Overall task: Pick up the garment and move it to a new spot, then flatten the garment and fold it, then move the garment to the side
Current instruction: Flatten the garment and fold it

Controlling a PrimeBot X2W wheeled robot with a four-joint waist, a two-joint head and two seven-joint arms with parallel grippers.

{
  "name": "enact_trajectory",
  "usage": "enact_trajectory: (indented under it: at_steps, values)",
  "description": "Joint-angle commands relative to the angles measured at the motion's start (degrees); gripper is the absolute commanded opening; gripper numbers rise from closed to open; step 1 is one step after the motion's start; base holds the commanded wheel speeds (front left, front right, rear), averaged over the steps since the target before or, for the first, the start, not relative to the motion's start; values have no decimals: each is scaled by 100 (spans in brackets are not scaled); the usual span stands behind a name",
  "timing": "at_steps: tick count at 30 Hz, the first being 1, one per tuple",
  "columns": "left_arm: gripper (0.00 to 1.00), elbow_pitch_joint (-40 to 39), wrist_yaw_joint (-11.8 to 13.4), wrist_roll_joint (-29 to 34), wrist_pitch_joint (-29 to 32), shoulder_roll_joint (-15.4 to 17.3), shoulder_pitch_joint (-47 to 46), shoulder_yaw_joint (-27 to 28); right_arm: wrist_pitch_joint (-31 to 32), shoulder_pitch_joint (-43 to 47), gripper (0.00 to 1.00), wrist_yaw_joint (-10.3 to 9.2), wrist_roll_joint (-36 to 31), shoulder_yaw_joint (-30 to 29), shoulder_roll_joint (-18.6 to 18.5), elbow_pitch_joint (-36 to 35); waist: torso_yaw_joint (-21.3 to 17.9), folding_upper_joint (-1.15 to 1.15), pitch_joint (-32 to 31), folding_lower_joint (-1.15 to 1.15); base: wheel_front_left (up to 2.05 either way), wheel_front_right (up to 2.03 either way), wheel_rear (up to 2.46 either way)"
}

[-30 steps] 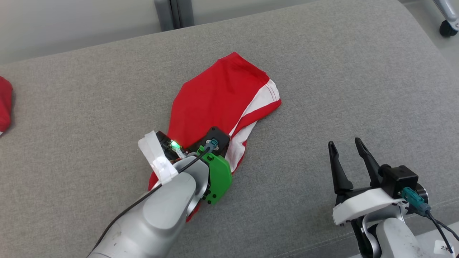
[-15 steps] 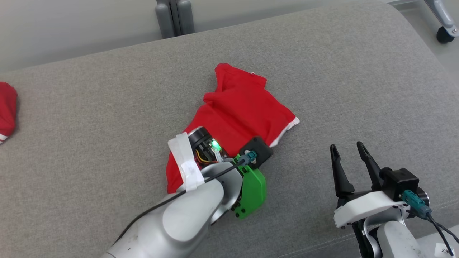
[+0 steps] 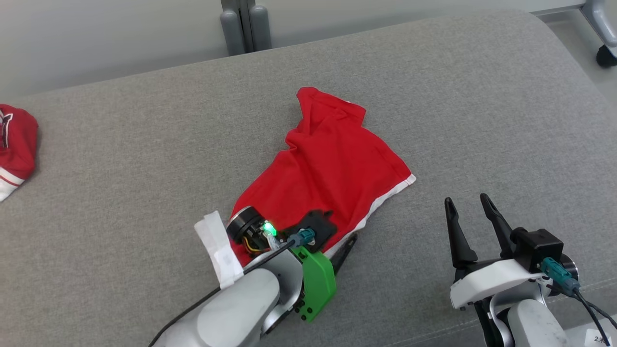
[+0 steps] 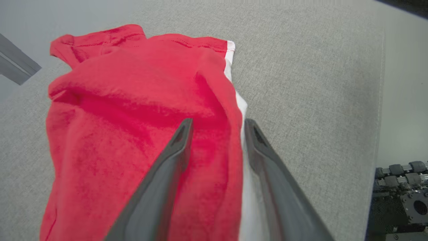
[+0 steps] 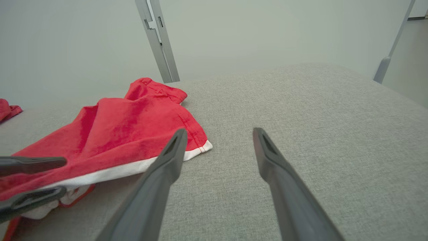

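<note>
Straddling the hem with nothing pinched

The red garment (image 3: pixel 332 164) lies rumpled in the middle of the grey cushion (image 3: pixel 144 144). The left gripper (image 4: pixel 217 125) has its fingers spread wide around the white-trimmed near edge, and the right gripper (image 3: pixel 467 202) hovers wide open, apart from the cloth. Closing here would likely catch bunched layers, so a pull may drag the heap rather than flatten it, or the hem may slip out.

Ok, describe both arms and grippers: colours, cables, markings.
The left gripper and right gripper each have two long dark fingers. The left arm is silver-grey, with a green plate, white tape, a green light and a black cable on a teal plug. The right wrist carries a white bracket, a black block and another teal plug.
</note>
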Motion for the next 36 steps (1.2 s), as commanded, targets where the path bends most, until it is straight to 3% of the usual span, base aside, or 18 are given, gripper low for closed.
enact_trajectory:
  at_steps: [1, 7, 16, 21, 30, 36]
  values:
    - [100, -10, 71, -70, -118, 34, 132, 64, -1, 84, 100, -4, -60, -32, -13, 0, 67, 0, -38, 0, 0, 0, 0]
    - [100, -294, 347, -213, -658, 279, 557, 317, -1, 100, 100, -4, -90, -96, -12, -19, 269, 0, -131, 0, 0, 0, 0]
    - [100, -1352, 980, -788, -1212, 955, 1662, 990, -1, 160, 100, -5, -112, -171, -13, -31, 466, 0, -227, 0, 0, 0, 0]
    - [100, -1806, 1316, -1088, -1493, 1175, 2155, 1423, -1, 163, 100, -4, -138, -184, -14, -25, 543, 0, -265, 0, 0, 0, 0]
    - [100, -2217, 1660, -927, -1818, 1019, 2749, 2617, -1, 146, 100, -4, -282, -310, -14, -103, 608, 0, -439, 0, 0, 0, 0]
    - [100, -2384, 1605, -478, -1817, 738, 3345, 3485, -1, 152, 100, -5, -346, -306, -14, -113, 599, 0, -524, 0, 0, 0, 0]
